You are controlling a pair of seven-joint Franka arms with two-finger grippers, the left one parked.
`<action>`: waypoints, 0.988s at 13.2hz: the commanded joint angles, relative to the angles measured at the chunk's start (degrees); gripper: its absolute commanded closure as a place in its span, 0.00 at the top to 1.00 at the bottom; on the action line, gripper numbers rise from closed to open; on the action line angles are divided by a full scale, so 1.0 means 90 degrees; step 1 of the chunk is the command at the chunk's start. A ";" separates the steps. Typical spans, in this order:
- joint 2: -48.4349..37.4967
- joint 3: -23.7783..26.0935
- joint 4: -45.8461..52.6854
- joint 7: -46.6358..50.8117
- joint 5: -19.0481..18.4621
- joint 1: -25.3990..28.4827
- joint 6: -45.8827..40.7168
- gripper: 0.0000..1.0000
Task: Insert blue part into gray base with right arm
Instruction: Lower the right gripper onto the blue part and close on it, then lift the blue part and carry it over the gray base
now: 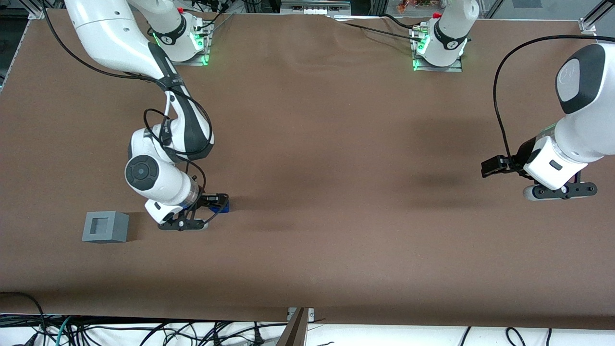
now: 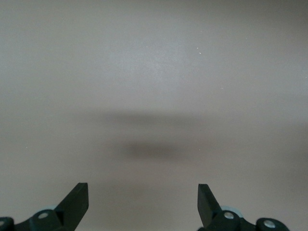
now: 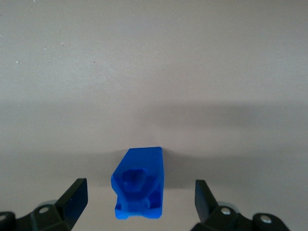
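The blue part (image 3: pixel 139 183) lies on the brown table, below the gap between my right gripper's (image 3: pixel 140 199) open fingers. In the front view the right gripper (image 1: pixel 215 204) hangs low over the blue part (image 1: pixel 224 207), which peeks out from under the black fingers. The gray base (image 1: pixel 105 227) stands on the table beside the gripper, farther toward the working arm's end and slightly nearer the front camera, its square recess facing up. The right arm (image 1: pixel 158 178) reaches down from its mount to the part.
A black cable (image 1: pixel 158 120) loops around the right arm's wrist. The table's front edge (image 1: pixel 298 315) runs nearer the camera than both objects. Arm mounts with green lights (image 1: pixel 202 45) stand at the back edge.
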 commanded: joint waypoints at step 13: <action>0.0123 -0.0126 0.0019 -0.0137 -0.0035 0.0139 -0.0180 0.30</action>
